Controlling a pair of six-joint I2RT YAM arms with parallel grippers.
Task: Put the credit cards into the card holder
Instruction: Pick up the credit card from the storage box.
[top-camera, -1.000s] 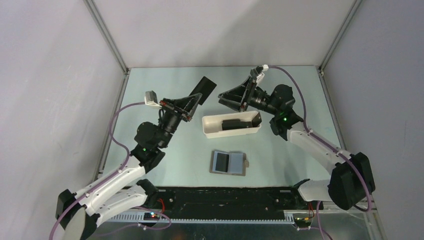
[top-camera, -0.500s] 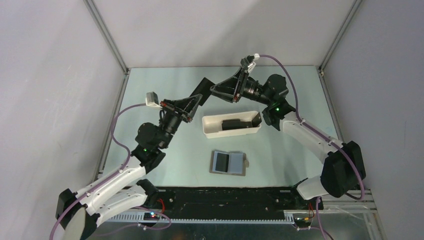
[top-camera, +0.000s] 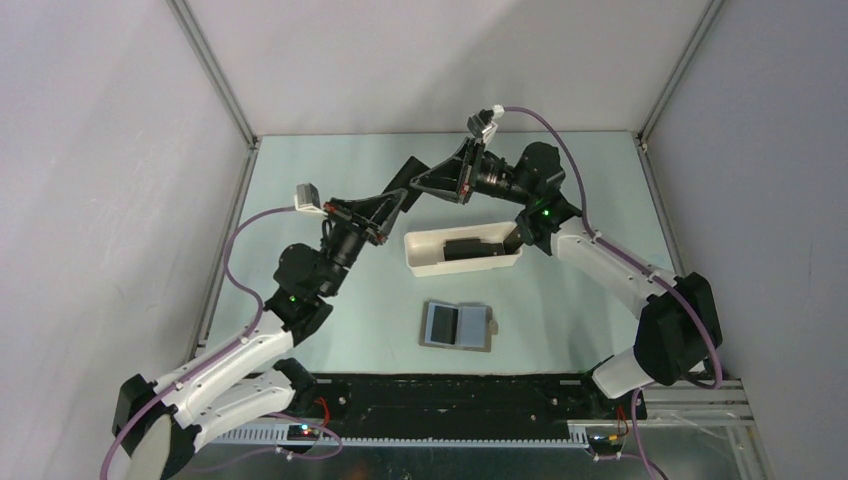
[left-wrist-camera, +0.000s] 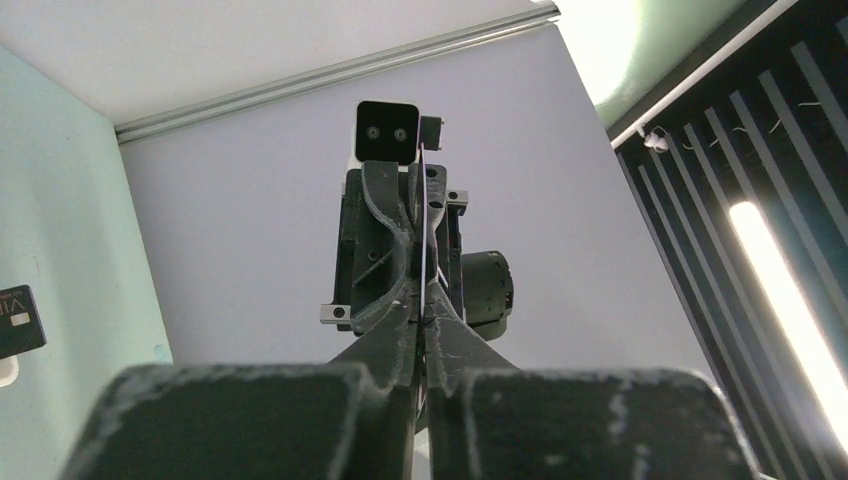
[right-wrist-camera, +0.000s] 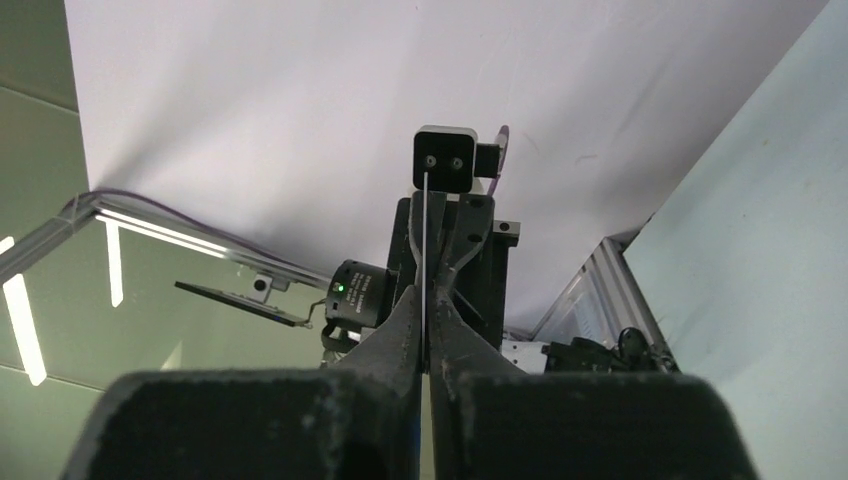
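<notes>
One dark credit card (top-camera: 408, 176) hangs in the air over the back of the table, held edge-on between both grippers. My left gripper (top-camera: 397, 198) grips it from the lower left, and its jaws (left-wrist-camera: 422, 300) are pressed onto the thin card edge (left-wrist-camera: 423, 225). From the right, my right gripper (top-camera: 424, 186) is shut on the same card, whose edge (right-wrist-camera: 424, 235) runs up between its fingers (right-wrist-camera: 424, 298). The grey card holder (top-camera: 457, 325) lies open on the table near the arm bases, blue pockets up. Another dark card (top-camera: 470, 247) lies in the white tray.
The long white tray (top-camera: 422, 263) sits mid-table, just below the two meeting grippers and behind the card holder. Grey enclosure walls and metal frame posts (top-camera: 212, 70) close in the table's back and sides. The black base rail (top-camera: 450, 395) runs along the near edge.
My right arm swung left from above the tray to the raised card and its open jaws shut on it. The left arm held the card still throughout.
</notes>
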